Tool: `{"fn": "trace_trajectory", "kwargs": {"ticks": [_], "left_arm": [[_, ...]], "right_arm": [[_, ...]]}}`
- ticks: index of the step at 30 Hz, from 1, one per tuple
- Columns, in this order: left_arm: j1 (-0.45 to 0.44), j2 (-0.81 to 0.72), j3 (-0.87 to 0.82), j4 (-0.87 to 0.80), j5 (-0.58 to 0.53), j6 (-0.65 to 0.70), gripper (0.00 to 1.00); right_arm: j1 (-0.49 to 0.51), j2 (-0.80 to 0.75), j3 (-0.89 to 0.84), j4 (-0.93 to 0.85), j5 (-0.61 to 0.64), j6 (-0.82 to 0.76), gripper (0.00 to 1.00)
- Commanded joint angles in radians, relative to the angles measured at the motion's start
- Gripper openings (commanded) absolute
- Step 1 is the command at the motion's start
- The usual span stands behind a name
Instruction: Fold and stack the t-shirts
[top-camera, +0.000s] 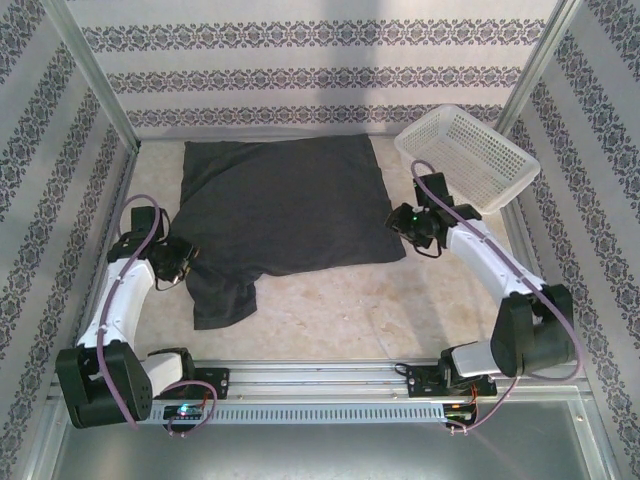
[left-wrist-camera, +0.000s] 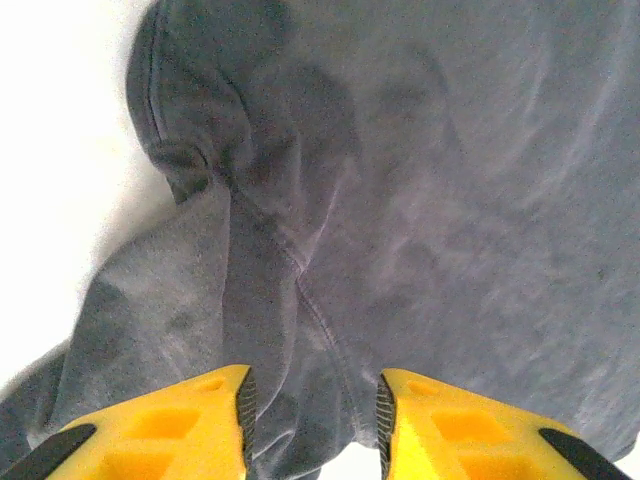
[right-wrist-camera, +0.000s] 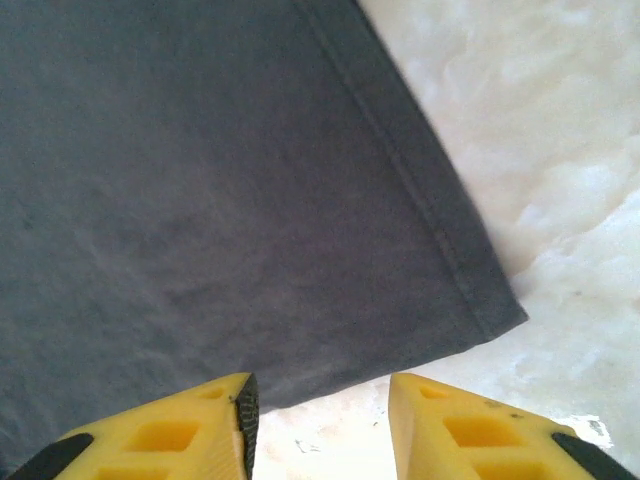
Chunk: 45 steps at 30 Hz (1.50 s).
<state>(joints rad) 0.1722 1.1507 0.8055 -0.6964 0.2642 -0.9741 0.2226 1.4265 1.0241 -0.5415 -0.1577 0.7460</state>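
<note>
Your charcoal t-shirt (top-camera: 290, 205) lies spread on the bench (top-camera: 340, 310). Left pincer (left-wrist-camera: 312, 392): partly open over the shirt's rumpled left edge, cloth under the gap, nothing clamped. Right pincer (right-wrist-camera: 322, 395): partly open, empty, just short of the hem corner.

The t-shirt (top-camera: 290, 205) is soft, matt charcoal cloth with a stitched hem. The table (top-camera: 330, 310) looks smooth, pale and marbled. The basket (top-camera: 470, 160), upper right, is white plastic mesh. The left gripper (left-wrist-camera: 313, 400) has yellow plastic fingers (left-wrist-camera: 170, 430) with ridged black pads.
</note>
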Motion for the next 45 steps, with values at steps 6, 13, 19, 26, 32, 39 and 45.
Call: {"fn": "trace_trajectory", "kwargs": {"ticks": [6, 13, 19, 26, 32, 39, 45], "left_arm": [[-0.029, -0.089, -0.090, -0.192, -0.126, -0.031, 0.39], [-0.098, -0.125, -0.207, -0.259, -0.143, -0.122, 0.41], [-0.166, -0.166, -0.298, -0.244, -0.133, -0.194, 0.47], [-0.179, -0.060, -0.367, -0.060, -0.104, -0.192, 0.43], [-0.266, 0.005, -0.320, 0.050, -0.034, -0.267, 0.00], [-0.551, -0.134, -0.246, -0.020, -0.053, -0.542, 0.00], [-0.610, -0.246, -0.206, -0.132, -0.135, -0.610, 0.00]], "right_arm": [[0.009, 0.029, -0.013, -0.038, -0.007, 0.027, 0.37], [-0.007, 0.037, -0.024, -0.083, -0.034, 0.049, 0.38], [-0.054, 0.036, -0.084, -0.064, -0.069, 0.097, 0.39], [-0.081, 0.031, -0.114, -0.055, -0.077, 0.102, 0.39], [-0.107, 0.006, -0.157, -0.027, -0.073, 0.142, 0.39], [-0.137, 0.001, -0.167, -0.003, 0.007, 0.187, 0.37], [-0.127, 0.108, -0.126, 0.057, -0.020, 0.213, 0.35]]}}
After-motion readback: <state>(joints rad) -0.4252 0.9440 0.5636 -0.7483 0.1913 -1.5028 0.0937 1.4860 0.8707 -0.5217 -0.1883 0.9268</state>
